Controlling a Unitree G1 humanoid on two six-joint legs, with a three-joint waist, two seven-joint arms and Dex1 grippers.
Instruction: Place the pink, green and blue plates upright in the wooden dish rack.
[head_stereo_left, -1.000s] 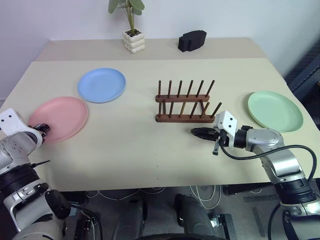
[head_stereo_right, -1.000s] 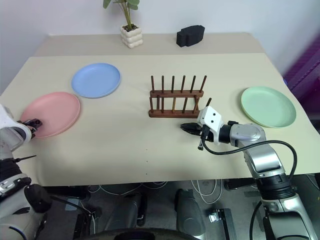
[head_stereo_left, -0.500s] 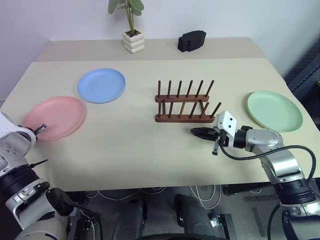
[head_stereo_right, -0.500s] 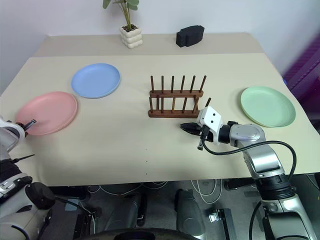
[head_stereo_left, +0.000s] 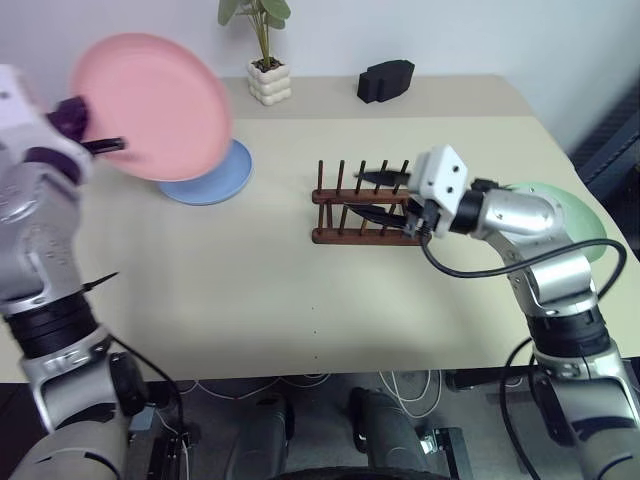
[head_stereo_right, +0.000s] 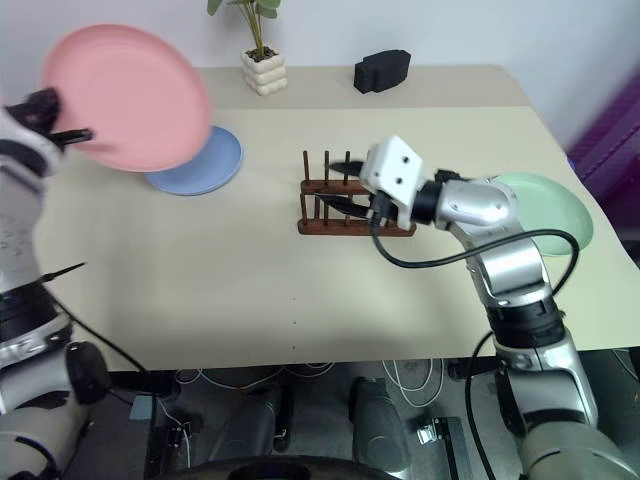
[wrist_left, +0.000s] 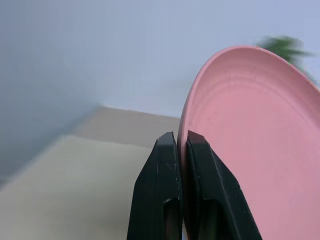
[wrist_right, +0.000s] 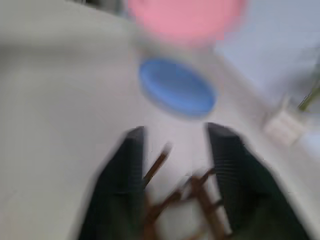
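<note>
My left gripper (head_stereo_left: 90, 138) is shut on the rim of the pink plate (head_stereo_left: 150, 105), which it holds high above the table's left side, tilted nearly upright. In the left wrist view the two fingers (wrist_left: 167, 165) pinch the pink plate (wrist_left: 250, 150) at its edge. The blue plate (head_stereo_left: 215, 180) lies flat on the table, partly behind the pink one. The wooden dish rack (head_stereo_left: 340, 212) stands mid-table. Just above its right half hovers my right gripper (head_stereo_left: 378, 197), open, with rack pegs showing between its fingers (wrist_right: 125, 185). The green plate (head_stereo_left: 578, 215) lies at the right, partly hidden by my right arm.
A potted plant (head_stereo_left: 268, 80) and a black object (head_stereo_left: 385, 80) stand at the back of the table. The beige tabletop (head_stereo_left: 250, 290) stretches bare in front of the rack to its near edge.
The left gripper lifted the pink plate off the table, up and rightward, tipping it nearly upright. The right gripper rose, moved left over the rack, and went from shut to open.
</note>
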